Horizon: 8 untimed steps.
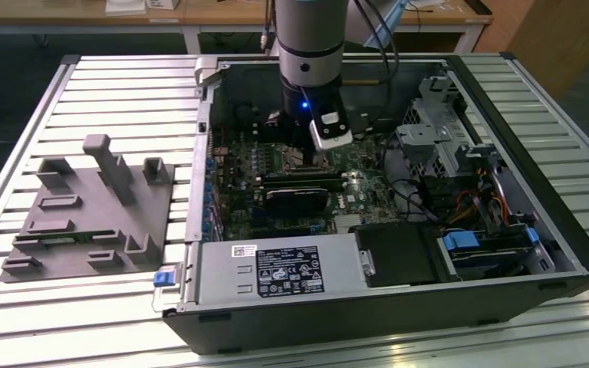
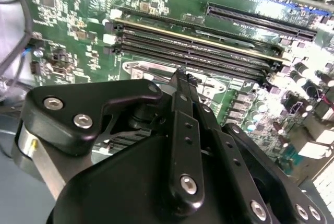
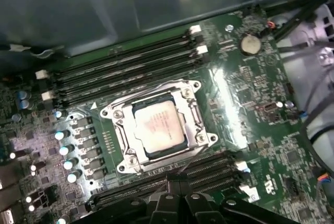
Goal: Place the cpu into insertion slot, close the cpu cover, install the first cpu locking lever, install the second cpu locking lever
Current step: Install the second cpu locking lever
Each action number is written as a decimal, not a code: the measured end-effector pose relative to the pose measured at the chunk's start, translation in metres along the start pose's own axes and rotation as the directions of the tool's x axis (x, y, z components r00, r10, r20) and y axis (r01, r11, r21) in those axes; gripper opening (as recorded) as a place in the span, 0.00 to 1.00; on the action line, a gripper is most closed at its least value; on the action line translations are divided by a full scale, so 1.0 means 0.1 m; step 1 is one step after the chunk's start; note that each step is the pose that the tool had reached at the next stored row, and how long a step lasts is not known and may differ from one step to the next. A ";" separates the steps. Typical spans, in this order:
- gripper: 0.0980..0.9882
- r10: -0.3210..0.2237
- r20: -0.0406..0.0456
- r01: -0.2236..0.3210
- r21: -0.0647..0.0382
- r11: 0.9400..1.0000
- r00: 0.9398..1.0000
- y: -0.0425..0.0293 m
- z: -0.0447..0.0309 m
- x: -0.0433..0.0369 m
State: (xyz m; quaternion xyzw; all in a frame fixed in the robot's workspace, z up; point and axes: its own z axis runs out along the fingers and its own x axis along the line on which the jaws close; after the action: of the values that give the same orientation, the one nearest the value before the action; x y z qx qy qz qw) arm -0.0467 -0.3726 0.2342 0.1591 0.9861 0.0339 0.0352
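Note:
In the first wrist view the cpu (image 3: 159, 130) lies flat in the insertion slot (image 3: 136, 139), its dull silver top facing up. The cpu cover (image 3: 194, 110), a silvery frame with a square window, lies down around it. My gripper (image 3: 177, 183) hovers at the socket's edge by the memory slots, fingers drawn together with nothing visibly between them. A thin metal lever (image 3: 201, 150) runs along the frame side nearest the fingertips; I cannot tell whether it is latched. In the second wrist view the gripper (image 2: 182, 76) points down at the green board. In the exterior view it (image 1: 300, 149) hangs inside the open computer case.
Long black memory slots (image 3: 125, 67) flank the socket on two sides. A black card (image 1: 297, 195) stands just in front of the socket. Cables and drive cages (image 1: 432, 142) fill the case at the exterior view's right. A grey fixture block (image 1: 90, 211) sits on the slatted table.

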 end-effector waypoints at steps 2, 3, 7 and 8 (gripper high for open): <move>0.01 -0.012 -0.003 0.012 -0.006 1.000 1.000 -0.014 0.020 0.019; 0.01 -0.016 -0.004 0.016 -0.008 1.000 1.000 -0.025 0.030 0.031; 0.01 -0.024 -0.005 0.024 -0.011 1.000 1.000 -0.094 0.067 0.085; 0.01 -0.025 -0.005 0.025 -0.012 1.000 1.000 -0.112 0.077 0.087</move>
State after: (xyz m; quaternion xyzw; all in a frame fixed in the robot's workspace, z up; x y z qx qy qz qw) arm -0.0579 -0.3800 0.2251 0.1465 0.9878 0.0397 0.0340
